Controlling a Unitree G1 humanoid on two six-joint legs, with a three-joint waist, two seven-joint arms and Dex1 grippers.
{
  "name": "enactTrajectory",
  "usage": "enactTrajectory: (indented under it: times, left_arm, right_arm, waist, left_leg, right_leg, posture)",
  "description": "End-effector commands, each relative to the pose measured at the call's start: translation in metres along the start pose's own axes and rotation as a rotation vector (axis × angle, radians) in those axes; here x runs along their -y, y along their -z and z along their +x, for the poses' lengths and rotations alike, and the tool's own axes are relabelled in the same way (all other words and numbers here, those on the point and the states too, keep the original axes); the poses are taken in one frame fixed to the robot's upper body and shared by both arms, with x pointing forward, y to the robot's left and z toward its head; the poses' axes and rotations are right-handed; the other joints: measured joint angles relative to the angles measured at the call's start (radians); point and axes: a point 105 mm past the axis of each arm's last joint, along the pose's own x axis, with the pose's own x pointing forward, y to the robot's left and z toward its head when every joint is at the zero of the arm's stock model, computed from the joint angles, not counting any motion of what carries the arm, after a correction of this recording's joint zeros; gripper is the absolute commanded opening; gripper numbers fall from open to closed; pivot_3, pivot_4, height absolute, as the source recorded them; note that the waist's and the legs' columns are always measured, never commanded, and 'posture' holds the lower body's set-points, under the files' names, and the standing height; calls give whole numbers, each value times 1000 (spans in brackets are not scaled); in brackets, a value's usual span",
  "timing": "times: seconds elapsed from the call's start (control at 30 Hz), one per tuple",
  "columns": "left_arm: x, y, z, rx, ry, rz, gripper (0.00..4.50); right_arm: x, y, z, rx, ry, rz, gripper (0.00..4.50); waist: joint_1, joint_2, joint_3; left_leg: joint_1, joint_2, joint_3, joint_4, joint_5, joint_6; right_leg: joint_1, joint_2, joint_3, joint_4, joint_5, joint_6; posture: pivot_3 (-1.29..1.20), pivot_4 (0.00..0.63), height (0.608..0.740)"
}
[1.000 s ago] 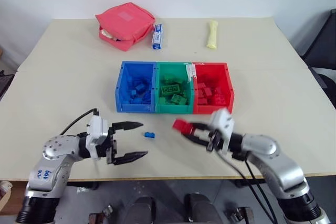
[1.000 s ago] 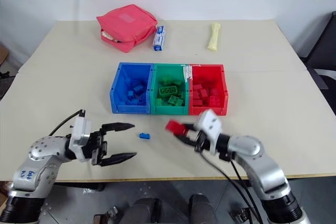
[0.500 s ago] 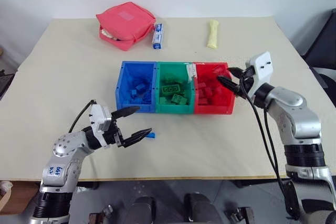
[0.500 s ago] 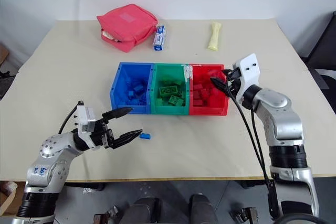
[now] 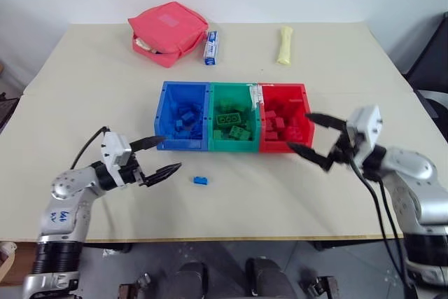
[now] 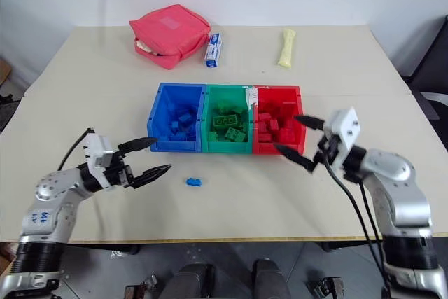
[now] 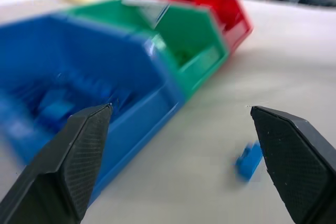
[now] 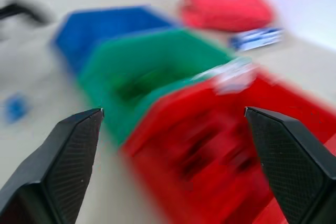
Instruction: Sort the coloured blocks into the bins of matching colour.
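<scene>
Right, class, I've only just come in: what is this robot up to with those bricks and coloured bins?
It is sorting toy bricks by colour. The blue bin, green bin and red bin each hold matching bricks. One small blue brick lies loose on the table in front of the bins. The left gripper is open beside that brick, not touching it. The right gripper is open and empty by the red bin's front corner.

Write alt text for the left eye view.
One small blue block lies loose on the tan table, in front of a joined row of blue, green and red bins holding blocks. The open left gripper and open right gripper flank it, both empty.
</scene>
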Motion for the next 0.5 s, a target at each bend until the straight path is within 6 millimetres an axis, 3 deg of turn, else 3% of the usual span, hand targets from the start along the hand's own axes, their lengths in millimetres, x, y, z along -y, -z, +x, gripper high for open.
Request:
enactTrajectory:
  times: [0.03, 0.13, 0.23, 0.37, 0.5]
  left_arm:
    - [-13, 6, -32, -68, -31, 67, 4500]
    - [-28, 14, -56, -133, -97, 77, 4500]
    - [-20, 15, -58, -166, -38, 75, 4500]
    - [10, 13, -38, -194, 106, 119, 4500]
    - [33, 1, 2, -181, 200, 146, 4500]
  right_arm:
    - [-30, -5, -14, -24, -160, -66, 4486]
    - [-49, 9, -25, -79, -239, 58, 4486]
    - [-53, 11, -27, -79, -241, 36, 4486]
    - [-65, 11, -24, -62, -279, 16, 4486]
    - [-75, 12, -17, -56, -317, 27, 4486]
  waist:
    - [1, 0, 0]
    - [4, 0, 0]
    - [6, 0, 0]
    - [8, 0, 0]
    - [15, 0, 0]
  left_leg:
    - [0, 0, 0, 0, 0, 0]
    - [2, 1, 0, -1, 0, 0]
    - [2, 0, -1, 0, -1, 2]
    - [2, 0, -2, -1, -1, 0]
    - [1, 0, -3, 0, -1, 0]
  right_leg:
    - [0, 0, 0, -1, 0, 0]
    - [1, 0, 0, -1, 0, 0]
    - [2, -1, 0, -1, 0, -1]
    - [3, -1, 0, -2, 0, -1]
    - [3, -1, 0, -3, 0, 0]
  posture:
    - [0, 150, 740]
    - [0, 150, 740]
    - [0, 150, 740]
    - [0, 150, 740]
    - [0, 150, 740]
